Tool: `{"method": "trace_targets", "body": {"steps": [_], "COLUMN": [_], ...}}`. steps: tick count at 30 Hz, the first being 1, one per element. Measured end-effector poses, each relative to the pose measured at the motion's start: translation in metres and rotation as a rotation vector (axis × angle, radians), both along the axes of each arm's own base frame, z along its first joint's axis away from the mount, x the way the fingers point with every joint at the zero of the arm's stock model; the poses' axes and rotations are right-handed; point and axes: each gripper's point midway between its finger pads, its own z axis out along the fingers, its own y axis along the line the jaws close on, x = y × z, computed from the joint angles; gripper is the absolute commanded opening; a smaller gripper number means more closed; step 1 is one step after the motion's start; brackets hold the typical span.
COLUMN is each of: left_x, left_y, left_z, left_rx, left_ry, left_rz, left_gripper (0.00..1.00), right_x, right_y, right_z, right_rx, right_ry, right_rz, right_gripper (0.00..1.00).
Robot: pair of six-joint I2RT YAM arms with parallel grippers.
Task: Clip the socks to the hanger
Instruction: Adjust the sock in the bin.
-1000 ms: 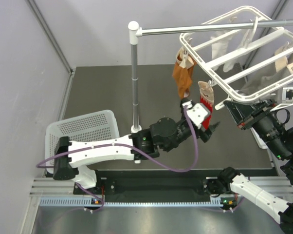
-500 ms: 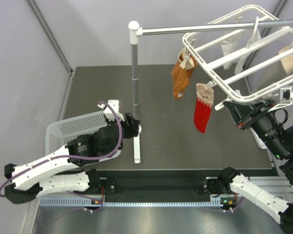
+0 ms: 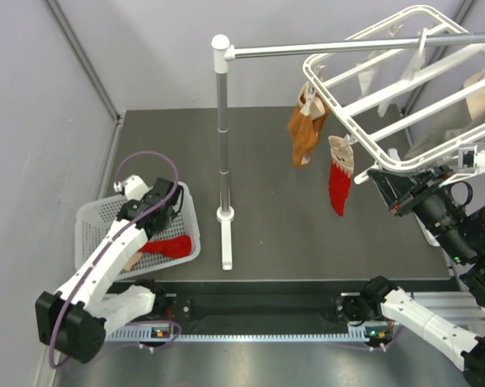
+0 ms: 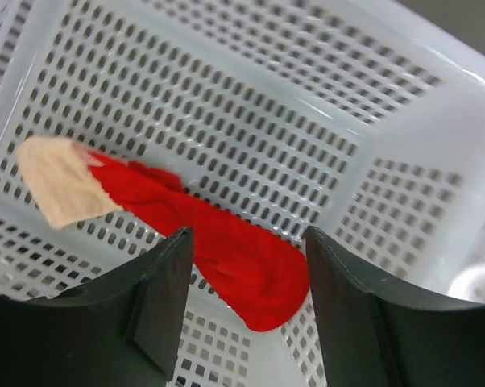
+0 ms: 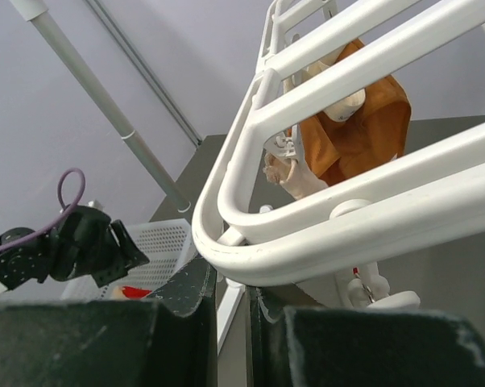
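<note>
The white hanger (image 3: 345,121) hangs from the stand rail at upper right. An orange sock (image 3: 304,135) and a red sock with a pale cuff (image 3: 338,187) hang from clips on its near edge; white socks (image 3: 367,74) hang farther back. My right gripper (image 3: 387,179) is shut on the hanger's near corner (image 5: 323,242), its jaws pinching the rim. A second red sock (image 3: 168,247) lies in the white basket (image 3: 105,211). My left gripper (image 4: 246,322) is open just above this sock (image 4: 226,258), fingers either side of its toe end.
The grey stand's pole (image 3: 221,121) and its base (image 3: 226,242) stand mid-table, right of the basket. The rail (image 3: 331,47) runs right from the pole's top. A grey wall bounds the left side. A beige sock (image 3: 478,93) hangs at the hanger's far right.
My left arm has swung from the hanging red sock leftward and down into the basket. The red sock stays clipped. The right gripper has kept its hold.
</note>
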Motion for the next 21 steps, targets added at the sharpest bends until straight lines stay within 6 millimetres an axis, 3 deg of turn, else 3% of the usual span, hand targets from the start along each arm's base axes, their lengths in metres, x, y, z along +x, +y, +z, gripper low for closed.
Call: {"method": "trace_targets", "body": {"steps": [2, 4, 7, 11, 16, 20, 21], "left_x": [-0.004, -0.013, -0.025, -0.034, -0.050, -0.044, -0.041], "left_y": [0.009, 0.015, 0.026, 0.038, 0.045, 0.040, 0.040], "left_z": [-0.010, -0.018, -0.030, -0.048, -0.086, -0.100, -0.102], "left_rx": [-0.015, -0.032, -0.068, -0.144, -0.272, -0.327, -0.332], "left_ry": [0.039, 0.078, 0.131, 0.191, 0.277, 0.298, 0.295], "left_rz": [0.085, 0.165, 0.305, 0.460, 0.593, 0.613, 0.612], "left_gripper": [0.68, 0.80, 0.85, 0.83, 0.80, 0.74, 0.69], "right_x": [0.000, -0.001, -0.001, -0.002, -0.005, -0.006, -0.006], "right_y": [0.000, 0.000, 0.001, 0.001, 0.000, 0.000, 0.000], "right_z": [0.000, 0.000, 0.000, 0.000, 0.001, 0.002, 0.002], "right_rx": [0.000, 0.000, 0.000, 0.001, 0.007, 0.008, 0.008], "right_ry": [0.000, -0.001, -0.001, -0.002, -0.009, -0.011, -0.010], "right_rz": [0.001, 0.003, 0.006, 0.010, 0.016, 0.020, 0.020], "right_gripper": [0.00, 0.00, 0.00, 0.00, 0.00, 0.00, 0.00]}}
